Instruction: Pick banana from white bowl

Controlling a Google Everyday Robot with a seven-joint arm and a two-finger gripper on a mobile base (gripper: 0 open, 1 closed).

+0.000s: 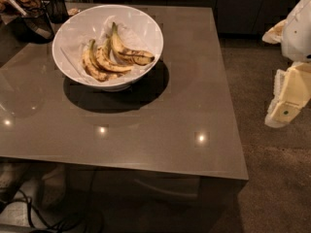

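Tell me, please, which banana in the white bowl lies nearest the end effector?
The rightmost, darkest-blotched banana; its tip points toward the end effector, right of the table.

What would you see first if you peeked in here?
The big white bowl at the far left of the brown table, with spotty yellow bananas inside. Next, the robot's pale gripper, hanging beyond the table's right edge, well away from the bowl.
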